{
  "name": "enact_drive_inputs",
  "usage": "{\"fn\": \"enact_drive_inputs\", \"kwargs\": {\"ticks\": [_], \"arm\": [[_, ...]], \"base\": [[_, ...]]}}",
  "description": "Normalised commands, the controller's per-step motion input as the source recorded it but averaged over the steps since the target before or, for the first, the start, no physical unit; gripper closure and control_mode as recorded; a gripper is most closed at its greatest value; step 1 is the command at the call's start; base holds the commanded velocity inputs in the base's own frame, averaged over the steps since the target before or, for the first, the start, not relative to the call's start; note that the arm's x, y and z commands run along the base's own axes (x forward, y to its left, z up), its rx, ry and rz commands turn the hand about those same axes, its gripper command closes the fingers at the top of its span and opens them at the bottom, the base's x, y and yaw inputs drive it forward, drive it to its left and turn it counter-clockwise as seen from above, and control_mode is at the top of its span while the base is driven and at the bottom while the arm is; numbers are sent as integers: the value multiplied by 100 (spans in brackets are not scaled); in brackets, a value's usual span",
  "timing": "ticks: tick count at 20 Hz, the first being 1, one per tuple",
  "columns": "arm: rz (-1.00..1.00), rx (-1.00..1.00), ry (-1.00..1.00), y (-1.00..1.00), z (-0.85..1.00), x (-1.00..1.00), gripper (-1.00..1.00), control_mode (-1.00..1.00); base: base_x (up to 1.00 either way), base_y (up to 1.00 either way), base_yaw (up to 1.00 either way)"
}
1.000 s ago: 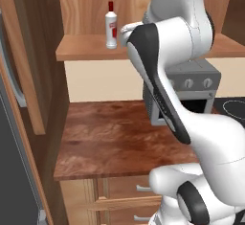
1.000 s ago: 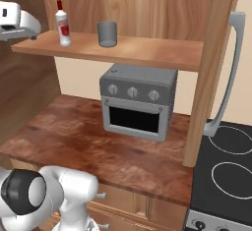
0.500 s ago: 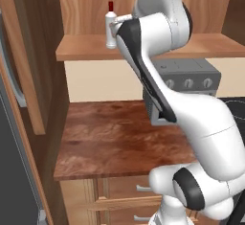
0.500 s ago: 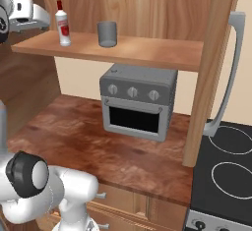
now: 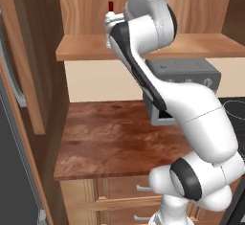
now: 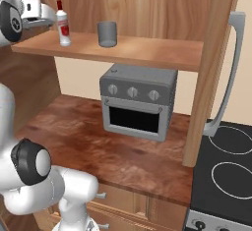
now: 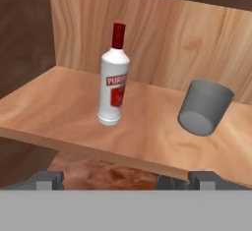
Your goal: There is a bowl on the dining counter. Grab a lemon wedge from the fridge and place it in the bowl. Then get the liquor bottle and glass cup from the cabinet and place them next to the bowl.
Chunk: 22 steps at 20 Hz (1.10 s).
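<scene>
Gripper (image 7: 125, 178) open, short of the slim clear-white red-capped liquor bottle (image 7: 113, 77) upright on the wooden cabinet shelf (image 7: 147, 131), grey translucent glass cup (image 7: 204, 107) at its 3 o'clock; off-centre approach risks toppling the bottle.

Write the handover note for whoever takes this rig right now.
Gripper: open, holding nothing, raised to shelf height and aimed at the bottle.
Bottle: upright on the cabinet shelf, untouched.
Cup: on the same shelf beside the bottle, apart from it, untouched.
Done: arm lined up with the shelf; nothing grasped.
Left: close on the bottle, carry it to the bowl, then return for the cup. Bowl, lemon wedge and fridge contents can't be checked from here.
</scene>
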Motion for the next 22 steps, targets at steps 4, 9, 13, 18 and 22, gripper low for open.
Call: {"fn": "enact_drive_inputs", "kwargs": {"ticks": [4, 9, 13, 18, 22], "arm": [[0, 0, -1, 14, 0, 53, -100, -100], [0, 1, 0, 6, -2, 56, -100, -100], [0, 1, 0, 4, -1, 52, -100, -100], [0, 0, 0, 11, -2, 48, -100, -100], [0, 0, 0, 14, 0, 50, -100, -100]], "base": [[0, 0, 0], [0, 0, 0], [0, 0, 0], [0, 0, 0], [0, 0, 0]]}}
